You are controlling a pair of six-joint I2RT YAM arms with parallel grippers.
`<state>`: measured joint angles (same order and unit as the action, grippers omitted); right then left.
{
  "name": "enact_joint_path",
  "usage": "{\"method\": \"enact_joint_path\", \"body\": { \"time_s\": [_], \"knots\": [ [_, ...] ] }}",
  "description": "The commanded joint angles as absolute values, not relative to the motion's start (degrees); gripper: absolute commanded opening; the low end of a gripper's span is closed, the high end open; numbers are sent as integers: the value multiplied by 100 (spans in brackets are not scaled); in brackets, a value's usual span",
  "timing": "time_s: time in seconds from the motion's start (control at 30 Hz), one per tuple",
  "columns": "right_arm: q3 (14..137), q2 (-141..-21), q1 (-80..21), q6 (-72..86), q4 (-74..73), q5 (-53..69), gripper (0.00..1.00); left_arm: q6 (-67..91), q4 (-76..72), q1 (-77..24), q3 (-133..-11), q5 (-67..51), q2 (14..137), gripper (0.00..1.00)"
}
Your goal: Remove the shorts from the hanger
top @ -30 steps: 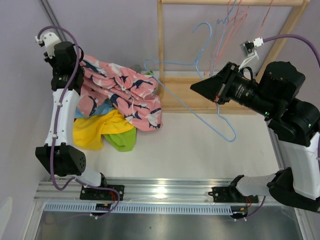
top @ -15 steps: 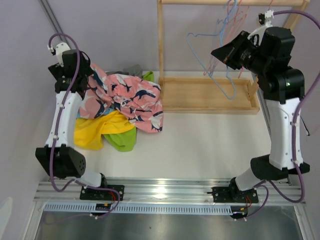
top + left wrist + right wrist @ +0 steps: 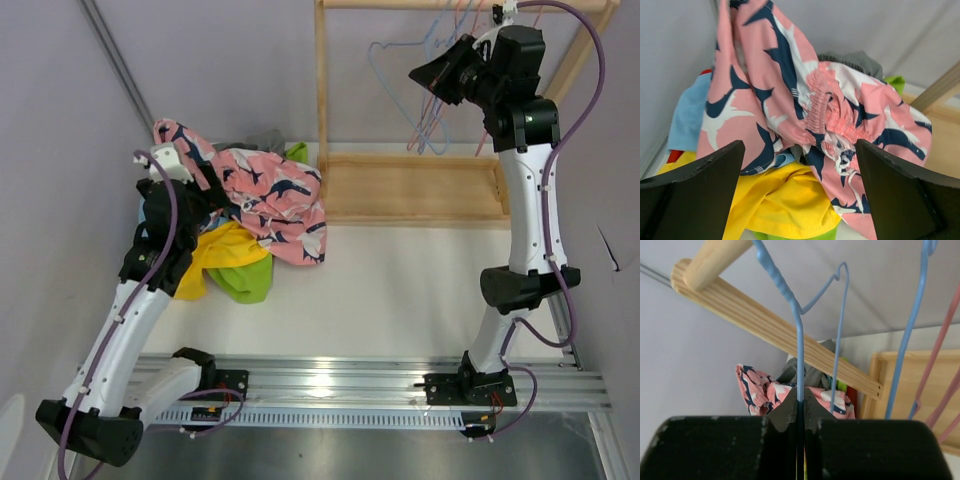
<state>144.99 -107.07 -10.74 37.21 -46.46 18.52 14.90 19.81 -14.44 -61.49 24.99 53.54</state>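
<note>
Shorts (image 3: 250, 215) in one heap on the left side of the table (image 3: 400, 290), close to the wall (image 3: 60, 120), right up by the rack's left post; pink printed pair (image 3: 270, 195) on top, one flap of it standing up along the wall; yellow pair (image 3: 225, 255) under it at the near side, lime green pair (image 3: 250, 283) touching the yellow at the near edge of the heap; dark grey pair (image 3: 255, 142) at the far side; light blue pair (image 3: 687, 112) mostly buried on the wall side, seen in the left wrist view; left gripper (image 3: 800, 145) just above the heap, jaws spread wide, holding nothing, fingers (image 3: 700, 172) either side of the pink cloth but apart from it; right gripper (image 3: 799, 402) raised high at the far right, jaws pinched tight on the blue wire hanger (image 3: 799, 340), gripping its straight wire just below the twisted neck; hanger up by the top rail of the wooden rack (image 3: 322, 100), cannot tell if its hook sits on the rail; pink hangers (image 3: 940, 340) and another blue one hang just beside it on the rack.
</note>
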Motion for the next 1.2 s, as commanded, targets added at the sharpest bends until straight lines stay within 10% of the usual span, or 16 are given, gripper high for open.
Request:
{"method": "enact_joint_path", "body": {
  "time_s": [0.0,0.47,0.53,0.67,0.77,1.17],
  "knots": [
    [14775,-10810,-1055,3920,-3947,1969,0,1257,1450,-1635,-5994,2312,5396,99],
    [14194,-10828,-1169,3683,-3823,1784,1,1248,1459,-1644,-5941,2136,5405,100],
    [14168,-10732,-1169,3586,-3937,1784,12,1204,1424,-1644,-5950,2031,5379,99],
    [13800,-10268,-1222,3384,-4008,1749,75,1099,1564,-1792,-6152,1943,5283,99],
    [13361,-9750,-1239,3209,-4148,1600,92,941,1739,-2117,-6345,1820,5142,99],
    [10382,-6471,-1757,2673,-4393,1573,96,1327,3208,-2514,-6725,520,4061,99]
  ]
}}
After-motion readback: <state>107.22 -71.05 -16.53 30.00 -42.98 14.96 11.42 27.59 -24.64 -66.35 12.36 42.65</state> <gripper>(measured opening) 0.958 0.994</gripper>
